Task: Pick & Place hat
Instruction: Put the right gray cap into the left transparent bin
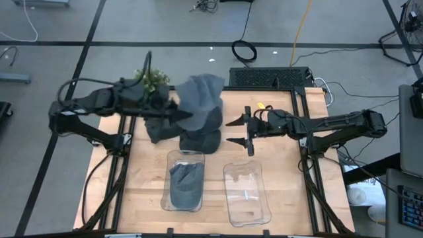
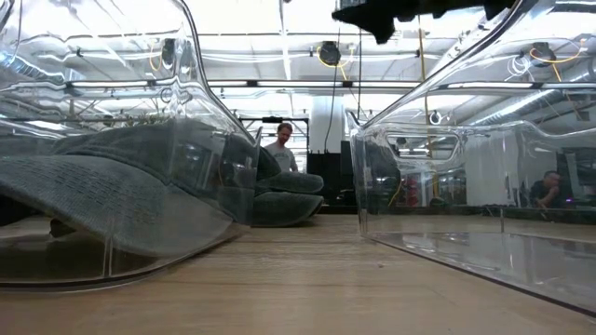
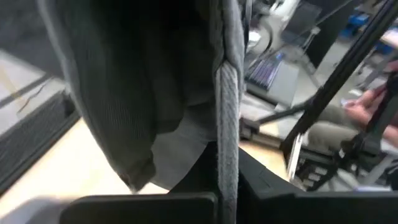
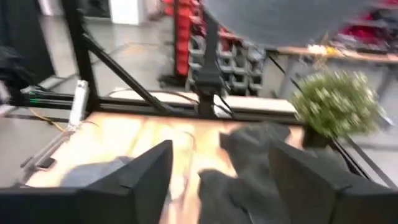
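Looking straight down: left gripper (image 1: 177, 112) reaches in over the back-centre of the table (image 1: 284, 198), fingers pinched on a grey hat (image 1: 200, 92) that hangs lifted above a pile of dark hats (image 1: 198, 135). Small green plant (image 1: 154, 80) sits near the back edge, just beside the left arm. Right gripper (image 1: 238, 132) is level with the pile's right side, fingers spread wide, nothing between them, apart from the pile. Two clear bins near the front edge – left bin (image 1: 169, 198) has a dark hat (image 1: 187, 185) in it, right bin (image 1: 250, 208) shows bare plastic. Bare wood btwn pile and bins, and down both outer sides of the table.

Low view: bin wall (image 2: 209, 140) w/ the binned hat (image 2: 112, 177) fills the left, other bin (image 2: 447, 186) the right; a wood lane runs between them back to the pile (image 2: 289, 200). Dark gripper part at top, the right arm's. A person (image 2: 282, 149) sits behind the pile, another person (image 2: 551, 188) far right.

Left wrist view: held hat (image 3: 143, 93) fills most of the frame, its brim edge (image 3: 227, 124) hanging straight down – table edge below.

Right wrist view: own fingers (image 4: 146, 174) wide apart, pile (image 4: 249, 162) ahead in the gap, plant (image 4: 336, 102) beyond, lifted hat (image 4: 280, 18) above
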Motion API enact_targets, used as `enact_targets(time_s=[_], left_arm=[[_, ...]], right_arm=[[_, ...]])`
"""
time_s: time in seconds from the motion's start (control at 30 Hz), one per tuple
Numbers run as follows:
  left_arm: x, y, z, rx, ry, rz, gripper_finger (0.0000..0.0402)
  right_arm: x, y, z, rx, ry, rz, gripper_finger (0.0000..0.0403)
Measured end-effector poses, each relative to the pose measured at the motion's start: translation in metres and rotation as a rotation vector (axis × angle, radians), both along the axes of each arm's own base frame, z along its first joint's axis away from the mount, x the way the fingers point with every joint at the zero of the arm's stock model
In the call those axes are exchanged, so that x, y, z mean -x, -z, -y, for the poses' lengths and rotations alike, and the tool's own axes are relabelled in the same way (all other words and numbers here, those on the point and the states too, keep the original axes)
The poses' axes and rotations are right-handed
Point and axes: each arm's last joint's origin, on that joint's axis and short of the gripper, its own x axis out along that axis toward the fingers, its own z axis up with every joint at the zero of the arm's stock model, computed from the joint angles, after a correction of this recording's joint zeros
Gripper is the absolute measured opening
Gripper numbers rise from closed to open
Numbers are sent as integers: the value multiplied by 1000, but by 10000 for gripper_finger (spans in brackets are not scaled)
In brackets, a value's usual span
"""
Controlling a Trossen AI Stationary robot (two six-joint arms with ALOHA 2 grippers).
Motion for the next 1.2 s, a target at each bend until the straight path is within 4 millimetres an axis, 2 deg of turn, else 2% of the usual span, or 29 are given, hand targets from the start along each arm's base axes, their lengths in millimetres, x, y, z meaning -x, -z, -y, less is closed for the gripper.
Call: enact_targets(time_s=[0.1,0.27,0.4,0.53,0.6,0.73,0.9,1.07,1.2], left_arm=[[12,7,12,22,-9,-26,8],[27,46,38,92,-84,-78,8],[46,75,58,166,-140,42,8],[64,115,66,239,-160,133,8],[68,139,71,290,-115,171,8],[67,182,90,373,85,244,7],[67,224,116,363,192,208,7],[67,247,146,291,312,150,7],[69,257,166,263,403,181,7]], right_arm=[[4,-3,0,-69,8,-3,281],[13,-10,-1,-103,5,8,282],[21,-17,-1,-105,4,35,273],[25,-21,-1,-105,3,50,267],[26,-22,-1,-105,3,56,266],[25,-22,-1,-144,8,50,265],[25,-23,-1,-186,14,64,265],[25,-25,-1,-194,13,85,265],[25,-28,-1,-194,11,110,265]])
